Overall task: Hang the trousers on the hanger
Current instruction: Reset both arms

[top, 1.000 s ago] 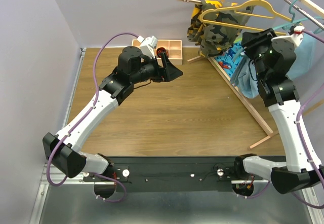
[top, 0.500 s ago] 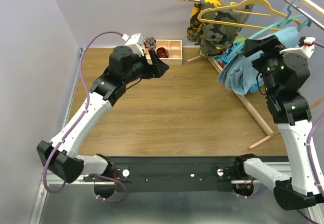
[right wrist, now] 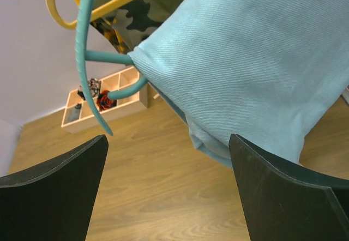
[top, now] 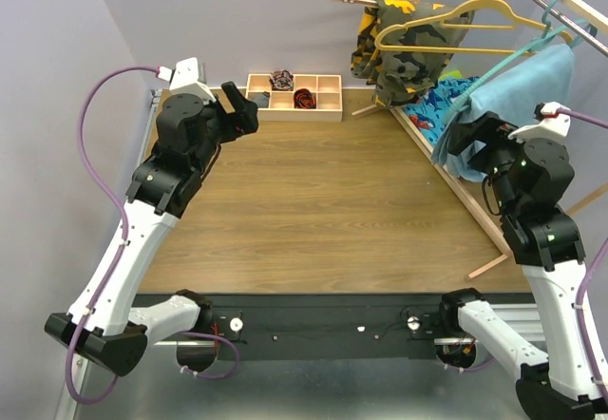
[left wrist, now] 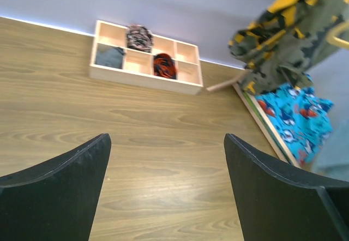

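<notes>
Black fingers of the right gripper (right wrist: 168,138) are being held wide apart, empty; just ahead, the trousers (right wrist: 256,66) are being carried draped over the hanger (right wrist: 86,61). Brushed on any withdrawal, the cloth could be dragged off. The left gripper (left wrist: 166,137) is being held spread too; far ahead, small bundles (left wrist: 164,65) are being held in three compartments of a wooden tray (left wrist: 147,80).

trousers (right wrist: 245,61) drape over the hanger (right wrist: 80,50) at right; divided box (top: 285,114) sits far back on the table (top: 313,201)

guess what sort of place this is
Probably a robot lab bench staged for clothes hanging: a wooden table boxed by plain walls, a garment rack with the trousers on the hanger.
</notes>
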### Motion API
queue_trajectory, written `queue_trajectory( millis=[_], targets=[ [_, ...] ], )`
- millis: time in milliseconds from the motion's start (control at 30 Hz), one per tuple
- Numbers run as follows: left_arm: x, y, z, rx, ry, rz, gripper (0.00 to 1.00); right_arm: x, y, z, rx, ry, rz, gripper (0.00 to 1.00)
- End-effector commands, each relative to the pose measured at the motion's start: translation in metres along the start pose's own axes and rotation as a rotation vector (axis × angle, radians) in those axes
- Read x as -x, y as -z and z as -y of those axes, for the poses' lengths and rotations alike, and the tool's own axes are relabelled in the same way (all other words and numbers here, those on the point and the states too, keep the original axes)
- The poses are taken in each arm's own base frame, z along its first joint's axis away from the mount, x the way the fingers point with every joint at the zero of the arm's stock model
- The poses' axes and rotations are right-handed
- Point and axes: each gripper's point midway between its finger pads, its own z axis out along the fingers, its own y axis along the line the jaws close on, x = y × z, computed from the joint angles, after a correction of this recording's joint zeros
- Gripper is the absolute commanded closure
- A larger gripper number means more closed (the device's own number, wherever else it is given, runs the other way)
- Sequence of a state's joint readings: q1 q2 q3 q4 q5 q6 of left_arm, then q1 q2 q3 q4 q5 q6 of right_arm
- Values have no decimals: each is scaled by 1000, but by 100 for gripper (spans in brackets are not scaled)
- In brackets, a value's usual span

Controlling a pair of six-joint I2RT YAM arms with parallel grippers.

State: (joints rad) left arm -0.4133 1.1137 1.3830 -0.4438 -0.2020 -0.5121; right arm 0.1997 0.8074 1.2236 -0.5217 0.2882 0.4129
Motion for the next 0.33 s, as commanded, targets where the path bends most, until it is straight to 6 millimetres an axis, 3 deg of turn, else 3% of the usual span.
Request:
queue_trajectory(
  millis=[0, 133, 300],
  targets=[
    [15, 14, -33, 171, -15, 71, 7, -17, 4, 9, 6, 98, -44, 0],
    [31, 28, -36, 182, -3, 135, 7, -23, 5, 13, -2, 107, -50, 0],
    [39, 33, -36, 179, -17, 160, 7, -24, 8, 14, 1, 112, -47, 0]
  ],
)
